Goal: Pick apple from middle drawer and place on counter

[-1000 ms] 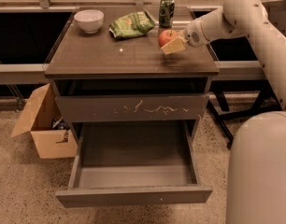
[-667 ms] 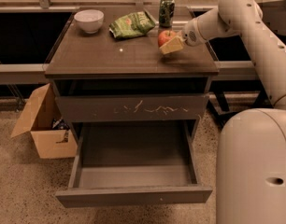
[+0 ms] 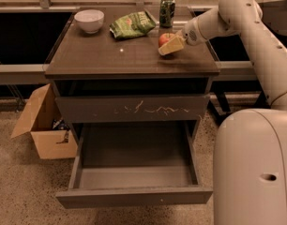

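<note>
The red apple is at the right side of the counter, low over its surface or resting on it; I cannot tell which. My gripper reaches in from the right and is open at the apple, with a pale yellow finger across its front. The middle drawer is pulled out below, and its grey floor is bare. The drawer front with pale scratch marks above it is closed.
On the counter stand a white bowl at the back left, a green chip bag in the middle and a green can just behind the apple. A cardboard box sits on the floor to the left. My white base is to the right.
The gripper and the apple stay at almost the same spot on the right of the counter. The arm's upper part has shifted slightly.
</note>
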